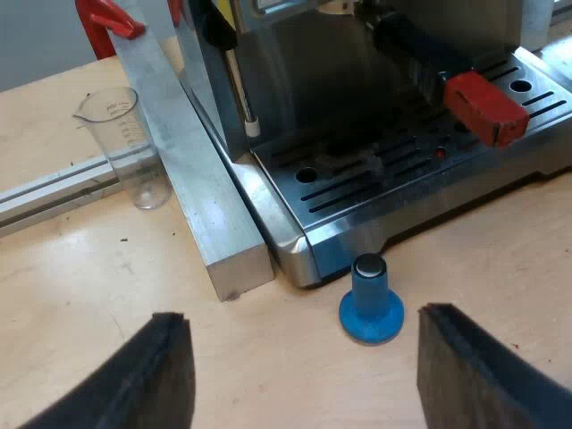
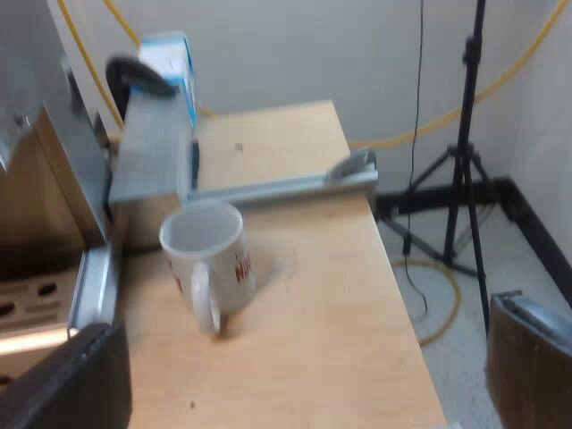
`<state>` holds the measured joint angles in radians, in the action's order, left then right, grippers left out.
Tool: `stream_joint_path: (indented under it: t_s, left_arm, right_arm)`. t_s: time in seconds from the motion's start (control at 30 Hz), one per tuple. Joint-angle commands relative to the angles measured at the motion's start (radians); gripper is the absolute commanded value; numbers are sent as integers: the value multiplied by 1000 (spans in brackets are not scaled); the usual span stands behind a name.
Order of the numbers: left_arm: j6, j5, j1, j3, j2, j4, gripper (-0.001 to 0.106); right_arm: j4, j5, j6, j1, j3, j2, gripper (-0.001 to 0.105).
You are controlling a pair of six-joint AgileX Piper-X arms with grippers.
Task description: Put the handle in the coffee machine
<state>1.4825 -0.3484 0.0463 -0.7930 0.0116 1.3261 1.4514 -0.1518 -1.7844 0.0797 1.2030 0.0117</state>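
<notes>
The metal holder's dark handle [image 1: 420, 63] sticks out from the espresso machine's [image 1: 357, 54] front, and its red end [image 1: 485, 109] hangs over the slotted drip tray [image 1: 375, 179]. A blue tamper [image 1: 370, 299] stands upright on the wooden table just before the tray. My left gripper [image 1: 304, 375] is open, with its fingers either side of the tamper and short of it. My right gripper [image 2: 295, 393] is open over the table near a white mug [image 2: 207, 259], holding nothing.
A clear measuring glass [image 1: 130, 147] stands beside a metal beam [image 1: 192, 170] along the machine's side. Red clamps [image 1: 112, 18] sit behind it. In the right wrist view there are a metal rail [image 2: 286, 186], a table edge, and a tripod [image 2: 460, 161] on the floor.
</notes>
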Motion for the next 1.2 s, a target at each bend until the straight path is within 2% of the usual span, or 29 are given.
stream_joint_path:
  t_s: [0.03, 0.17, 0.23, 0.27, 0.3, 0.37, 0.4, 0.5, 0.57, 0.6, 0.7, 1.0, 1.2]
  left_arm:
    - [9, -7, -5, -5, 142, -4, 57]
    - [9, -7, -5, -5, 142, -49, 57]
    - [46, 49, -5, 16, 142, -156, 57]
    - [60, 73, -5, 23, 142, -176, 57]
    - [70, 123, -5, 36, 142, -205, 57]
    - [73, 170, -5, 60, 142, -246, 57]
    - [75, 204, -5, 77, 142, -262, 57]
    - [110, 254, -9, 108, 142, -271, 57]
    - [114, 271, -12, 119, 142, -273, 57]
    - [114, 274, -13, 139, 142, -284, 57]
    - [114, 279, -16, 172, 142, -302, 57]
    - [114, 279, -23, 262, 140, -296, 57]
    - [114, 279, -23, 275, 140, -302, 57]
  right_arm:
    - [-5, 0, -6, -6, -15, 48, 81]
    - [-60, 0, -8, -6, -40, 48, 81]
    - [-110, 0, -11, -6, -68, 46, 81]
    - [-182, 0, -14, -6, -118, 46, 81]
    - [-216, 0, -13, -6, -148, 46, 81]
    - [-255, 0, -13, -6, -185, 44, 81]
    - [-291, 0, -13, -6, -224, 44, 81]
    - [-323, 0, -13, -6, -260, 44, 81]
    - [-373, 0, -13, -6, -318, 44, 81]
    - [-431, 0, -13, -6, -397, 42, 81]
    - [-468, 0, -13, -6, -466, 42, 81]
    - [-471, 0, -13, -6, -606, 42, 81]
    - [-468, 0, -13, -6, -675, 40, 81]
